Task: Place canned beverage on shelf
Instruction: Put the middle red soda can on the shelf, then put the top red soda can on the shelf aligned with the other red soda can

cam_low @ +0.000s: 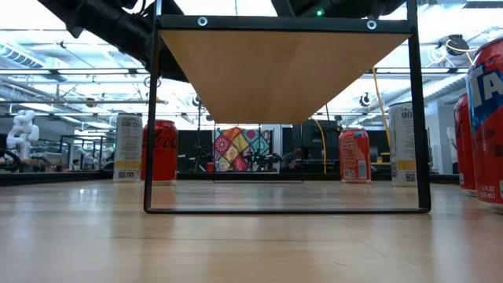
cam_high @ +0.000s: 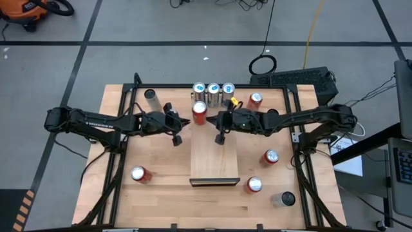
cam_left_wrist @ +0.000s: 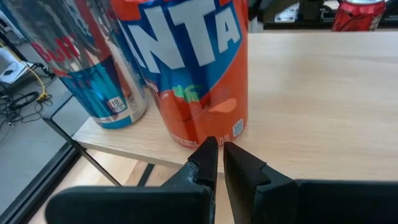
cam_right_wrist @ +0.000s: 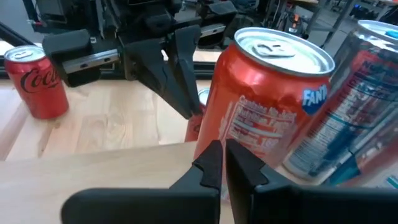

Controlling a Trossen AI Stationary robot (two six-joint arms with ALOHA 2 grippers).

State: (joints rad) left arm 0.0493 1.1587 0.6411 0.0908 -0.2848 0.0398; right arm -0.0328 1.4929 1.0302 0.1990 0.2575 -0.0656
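The shelf [cam_high: 214, 154] is a pale wood panel on a black frame [cam_low: 149, 118] in the table's middle; the low view sees its underside [cam_low: 283, 71]. At its far end stand three silver-blue cans [cam_high: 213, 91] and an orange Fanta can [cam_high: 199, 111], upright on its base. My left gripper [cam_left_wrist: 216, 149] is shut, its tips at the Fanta can's [cam_left_wrist: 193, 68] lower wall. My right gripper [cam_right_wrist: 217, 152] is shut too, just short of the same can [cam_right_wrist: 261, 112] from the opposite side. The left gripper [cam_right_wrist: 186, 93] also shows beyond the can in the right wrist view. My left gripper points its shut fingertips [cam_left_wrist: 208, 152] slanting down at the Fanta can's lower wall [cam_left_wrist: 211, 124] from the table's left; whether they touch it I cannot tell. My right gripper's shut fingertips [cam_right_wrist: 211, 155] stand at the can's side [cam_right_wrist: 233, 149] from the table's right; touch cannot be told.
Red cans stand on the table at the far right [cam_high: 255, 100], right [cam_high: 271, 156], near right [cam_high: 254, 185] and near left [cam_high: 140, 173]. Silver cans stand at the far left [cam_high: 152, 98] and near right [cam_high: 283, 199]. The shelf's near half is bare wood.
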